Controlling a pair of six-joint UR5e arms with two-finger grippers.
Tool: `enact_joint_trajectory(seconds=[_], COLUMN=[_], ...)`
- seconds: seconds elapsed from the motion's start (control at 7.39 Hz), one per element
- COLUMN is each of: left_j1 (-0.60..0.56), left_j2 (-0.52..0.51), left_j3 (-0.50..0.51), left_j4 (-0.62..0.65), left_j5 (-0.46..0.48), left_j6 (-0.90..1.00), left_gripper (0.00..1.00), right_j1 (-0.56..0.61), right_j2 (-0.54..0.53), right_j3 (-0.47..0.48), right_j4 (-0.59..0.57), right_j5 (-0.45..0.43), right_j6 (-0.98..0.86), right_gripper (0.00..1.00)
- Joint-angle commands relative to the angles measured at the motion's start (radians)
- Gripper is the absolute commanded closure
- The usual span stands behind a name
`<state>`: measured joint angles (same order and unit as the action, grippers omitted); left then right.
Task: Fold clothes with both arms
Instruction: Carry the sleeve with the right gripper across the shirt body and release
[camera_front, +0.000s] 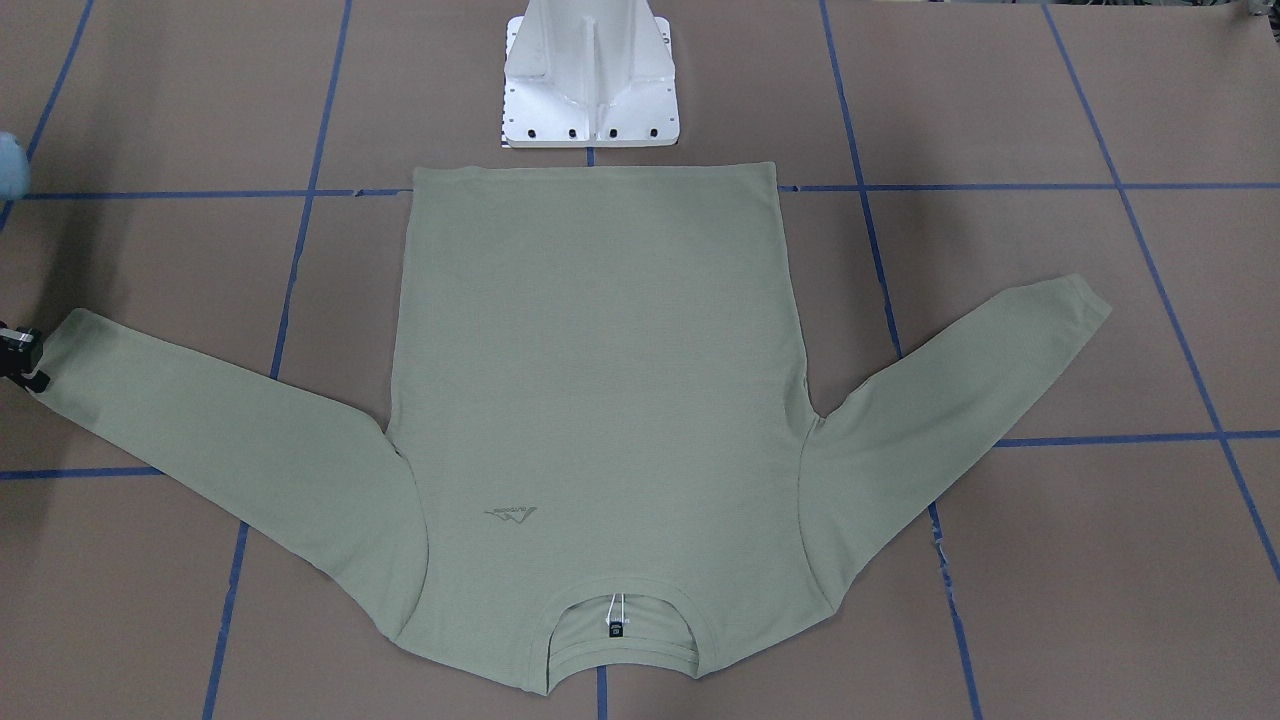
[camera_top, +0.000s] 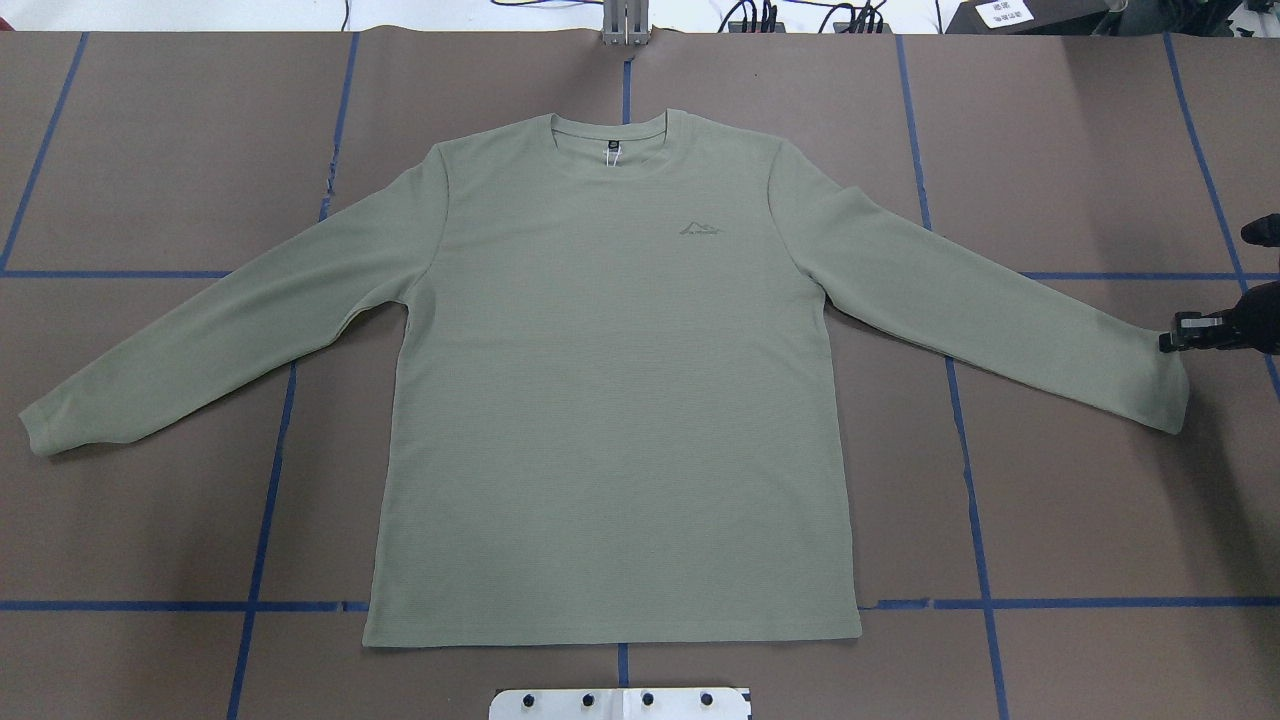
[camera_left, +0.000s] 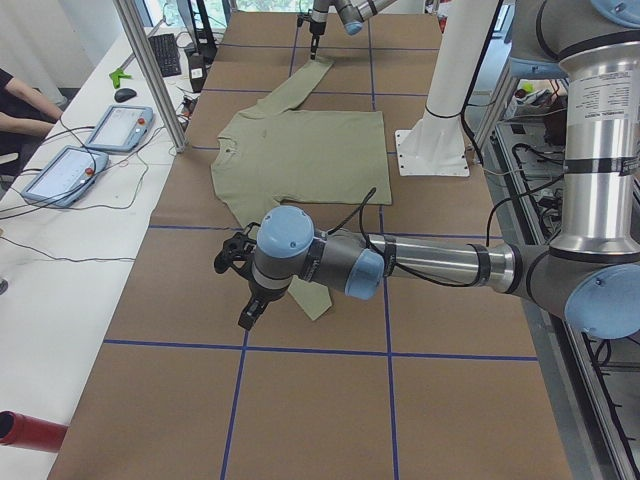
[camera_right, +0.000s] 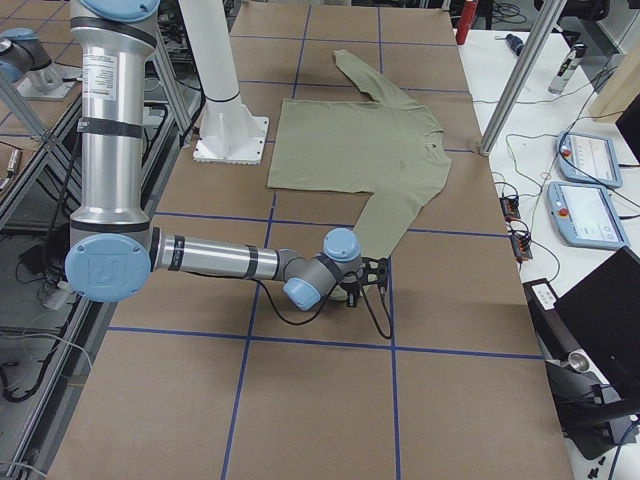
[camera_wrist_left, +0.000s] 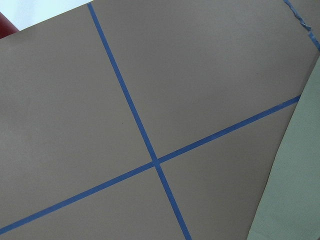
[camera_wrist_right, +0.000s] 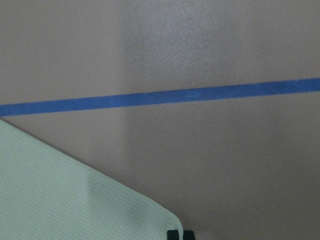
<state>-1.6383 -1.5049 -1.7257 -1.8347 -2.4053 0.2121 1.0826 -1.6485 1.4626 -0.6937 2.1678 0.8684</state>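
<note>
a brown paper surface (camera_top: 1100, 150) carries a grid of blue tape lines (camera_top: 1100, 603). a white metal pedestal (camera_front: 590, 80) stands bolted on it. on a white side bench (camera_left: 60, 330) lie two teach pendants (camera_left: 120, 127), a keyboard (camera_left: 166, 55), a mouse (camera_left: 125, 94) and a red cylinder (camera_left: 28, 428).

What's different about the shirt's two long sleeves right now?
The sleeve on the robot's right has the right claw at its cuff's edge. The sleeve on the robot's left has no claw at its cuff, and the left claw hangs apart from it. The little chest logo sits nearer the right-side sleeve than the left-side one. Both sleeves are the same pale green and lie flat, spread out from the shirt.
</note>
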Motion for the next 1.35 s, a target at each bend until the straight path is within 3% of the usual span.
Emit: enact_joint_trajectory(seconds=[0.0,0.27,0.41,0.54,0.68,0.81,0.95,1.22], left_j1=[0.0,0.0,0.0,0.0,0.0,0.0,0.002,0.0], left_j2=[0.0,0.0,-0.001,-0.001,-0.001,-0.003,-0.003,-0.005], left_j3=[0.0,0.006,0.008,0.009,0.014,0.018,0.021,0.02], left_j4=[0.0,0.0,0.0,-0.002,-0.002,-0.002,-0.002,-0.002], left_j5=[0.0,0.0,0.0,0.0,0.0,0.0,0.0,0.0], left_j6=[0.0,0.0,0.0,0.0,0.0,0.0,0.0,0.0], left_gripper=[0.0,0.0,0.0,0.0,0.0,0.0,0.0,0.0], right_j1=[0.005,0.005,0.003,-0.044,-0.129,-0.16,-0.174,-0.197], right_j2=[0.004,0.094,0.227,0.403,0.588,0.73,0.831,1.109], right_j3=[0.193,0.484,0.552,0.561,0.543,0.476,0.399,0.127], right_j4=[-0.249,-0.721,-0.962,-1.165,-1.364,-1.43,-1.428,-1.42], right_j5=[-0.005,-0.035,-0.074,-0.115,-0.205,-0.238,-0.241,-0.267], right_j6=[0.004,0.014,0.047,0.126,0.206,0.254,0.289,0.291], right_gripper=[1.0,1.0,1.0,1.0,1.0,1.0,1.0,1.0])
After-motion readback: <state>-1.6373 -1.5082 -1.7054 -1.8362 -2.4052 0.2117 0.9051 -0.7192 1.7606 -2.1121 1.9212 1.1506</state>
